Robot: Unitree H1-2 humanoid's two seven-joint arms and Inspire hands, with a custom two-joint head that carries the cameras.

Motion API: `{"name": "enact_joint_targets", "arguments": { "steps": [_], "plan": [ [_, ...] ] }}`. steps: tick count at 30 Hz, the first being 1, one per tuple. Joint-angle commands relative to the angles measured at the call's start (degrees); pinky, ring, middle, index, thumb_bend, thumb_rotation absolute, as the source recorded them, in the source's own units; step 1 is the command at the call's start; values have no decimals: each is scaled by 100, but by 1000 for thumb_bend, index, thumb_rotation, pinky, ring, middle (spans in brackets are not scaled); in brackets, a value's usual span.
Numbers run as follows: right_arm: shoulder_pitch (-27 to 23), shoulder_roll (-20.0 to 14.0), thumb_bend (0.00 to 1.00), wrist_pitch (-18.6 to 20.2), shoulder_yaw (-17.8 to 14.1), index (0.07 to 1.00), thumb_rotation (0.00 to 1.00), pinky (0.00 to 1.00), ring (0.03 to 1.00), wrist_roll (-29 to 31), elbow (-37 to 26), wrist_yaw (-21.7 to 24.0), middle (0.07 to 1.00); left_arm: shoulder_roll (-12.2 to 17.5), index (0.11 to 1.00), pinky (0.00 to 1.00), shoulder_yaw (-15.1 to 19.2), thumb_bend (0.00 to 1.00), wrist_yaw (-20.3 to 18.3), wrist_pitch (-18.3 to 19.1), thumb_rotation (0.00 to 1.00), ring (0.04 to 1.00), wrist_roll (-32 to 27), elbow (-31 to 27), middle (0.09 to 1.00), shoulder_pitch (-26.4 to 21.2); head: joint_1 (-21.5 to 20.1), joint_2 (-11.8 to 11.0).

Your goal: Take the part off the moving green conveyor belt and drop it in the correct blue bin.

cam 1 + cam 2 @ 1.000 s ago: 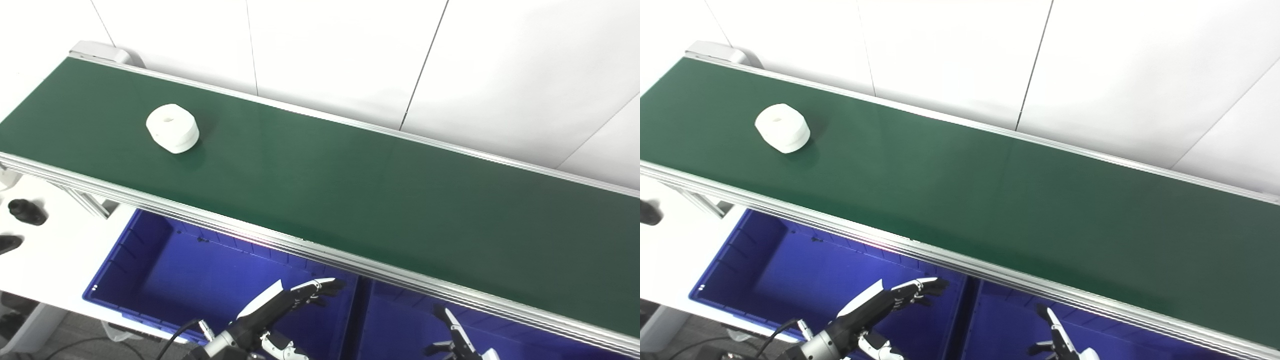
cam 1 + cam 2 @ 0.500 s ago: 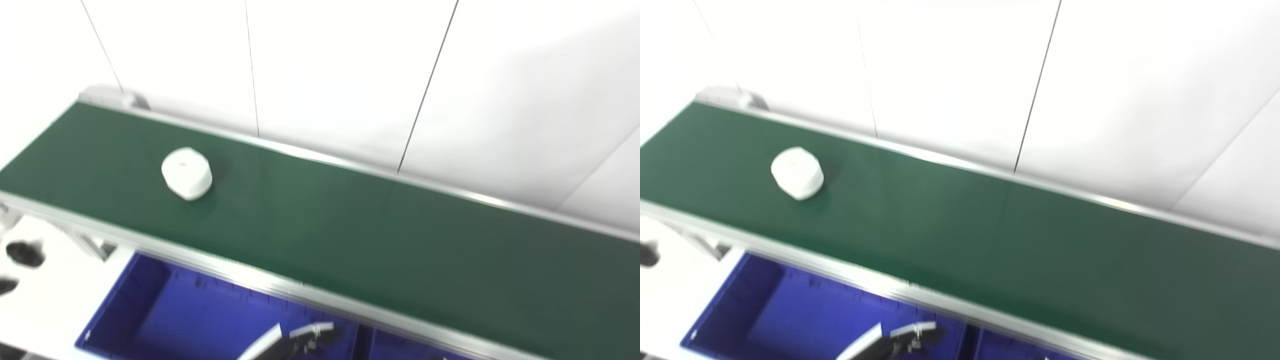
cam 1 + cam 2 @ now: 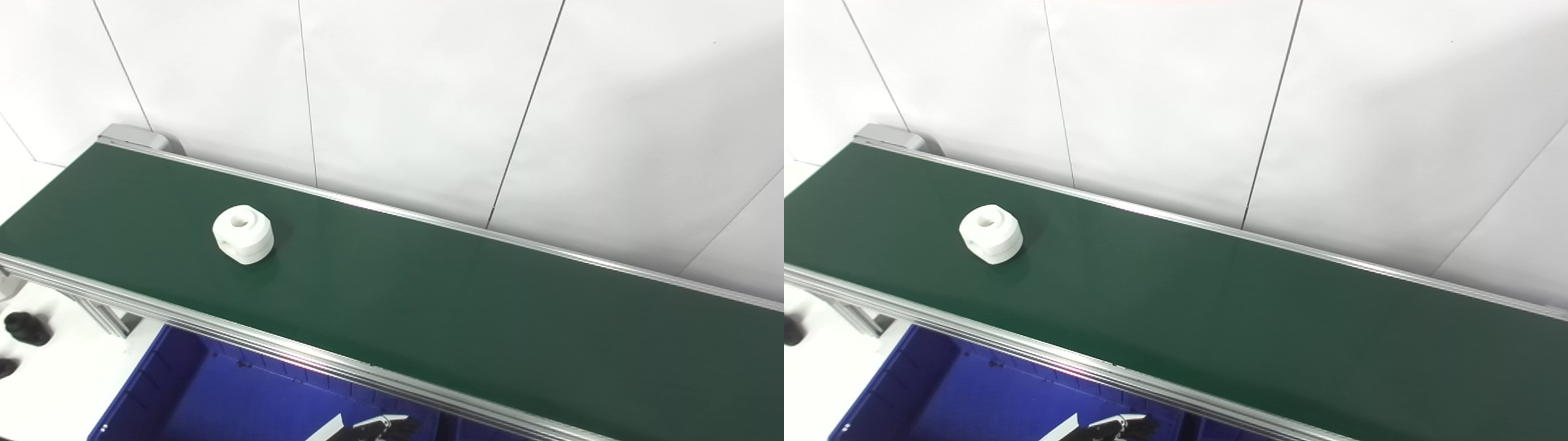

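No readable text anywhere: the green conveyor belt [image 3: 429,300], the white part [image 3: 243,234] and the blue bin [image 3: 245,410] all show bare, unmarked surfaces.

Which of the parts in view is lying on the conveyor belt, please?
The white part; the black parts sit off the belt, on the white table.

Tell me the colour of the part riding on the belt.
White, all over. The part shows best in the left eye view, on the green conveyor belt.
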Motion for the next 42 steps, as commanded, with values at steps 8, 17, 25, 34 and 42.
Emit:
{"name": "enact_joint_targets", "arguments": {
  "steps": [8,17,25,34,42],
  "plan": [
    [-84,-49,948,-435,-68,919,430,441,653,69,17,-114,890,41,827,702,-13,1000,257,-234,346,799,-249,-1045,839,144,-54,111],
    [-182,8,955,-300,-46,921,424,496,708,51,32,-66,892,255,848,727,284,954,136,-215,274,826,-107,-2249,868,-258,11,141],
    [-248,60,957,-418,-42,915,435,637,822,-93,128,-191,876,285,842,738,754,959,244,-108,273,823,152,-2472,859,-803,105,142],
    [-255,86,976,-394,-59,908,417,619,812,-77,58,-207,877,429,912,808,1162,919,75,268,333,875,1072,-2438,925,-1614,-70,357],
    [-301,49,957,-674,-52,900,430,708,820,52,57,-226,867,698,927,807,1429,854,-212,994,220,898,1573,-2211,944,-2400,-436,770]
  ]
}}
